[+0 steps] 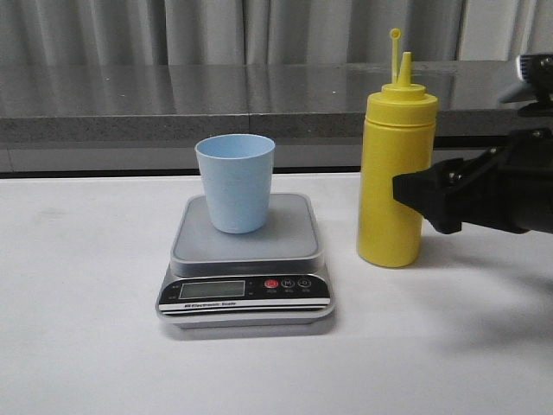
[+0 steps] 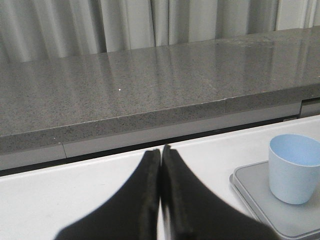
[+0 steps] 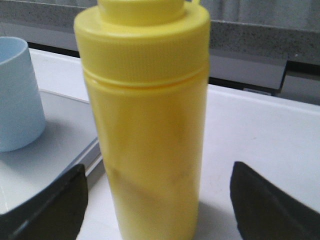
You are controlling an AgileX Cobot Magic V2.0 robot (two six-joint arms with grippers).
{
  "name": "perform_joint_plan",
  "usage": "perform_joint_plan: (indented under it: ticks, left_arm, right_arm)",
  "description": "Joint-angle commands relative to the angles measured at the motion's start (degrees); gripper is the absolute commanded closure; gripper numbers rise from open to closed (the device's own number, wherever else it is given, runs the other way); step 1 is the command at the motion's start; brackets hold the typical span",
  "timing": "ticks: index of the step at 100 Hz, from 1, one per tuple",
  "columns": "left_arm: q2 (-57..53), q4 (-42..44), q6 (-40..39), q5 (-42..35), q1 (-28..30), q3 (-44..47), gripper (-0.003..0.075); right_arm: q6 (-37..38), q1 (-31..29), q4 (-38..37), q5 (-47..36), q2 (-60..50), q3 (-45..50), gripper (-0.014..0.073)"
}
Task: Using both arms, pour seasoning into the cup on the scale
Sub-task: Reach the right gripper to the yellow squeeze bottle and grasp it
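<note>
Scale (image 1: 245, 294) sits front-centre on the desk (image 1: 78, 346), cup (image 1: 235, 181) on top. Right tool (image 3: 160, 210) gapes wide around the seasoning (image 1: 396, 173); left tool (image 2: 161, 165) is pinched together. An off-centre squeeze could tip that tall bottle, I reckon.

White table (image 1: 78, 285): scale (image 1: 246, 259), seasoning (image 1: 396, 164).

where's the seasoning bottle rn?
In the front view the seasoning bottle stands upright on the table, right of the scale, with the open right gripper straddling it, apparently not yet touching.
</note>
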Motion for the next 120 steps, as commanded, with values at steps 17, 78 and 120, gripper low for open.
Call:
perform_joint_plan:
  ticks: [17,78,120]
  left_arm:
    - [0.18,-0.33,-0.17,-4.70,0.18,-1.50,0.0739]
    - [0.18,-0.33,-0.17,-4.70,0.18,-1.50,0.0739]
    - [0.18,-0.33,-0.17,-4.70,0.18,-1.50,0.0739]
  right_arm:
    - [0.42,0.04,-1.45,-2.13,-1.79,-4.99,0.0008]
    - [4.66,0.09,-4.89,0.27,2.79,-12.15,0.0008]
    - [4.73,0.09,-5.85,-0.51,5.45,-14.74,0.0078]
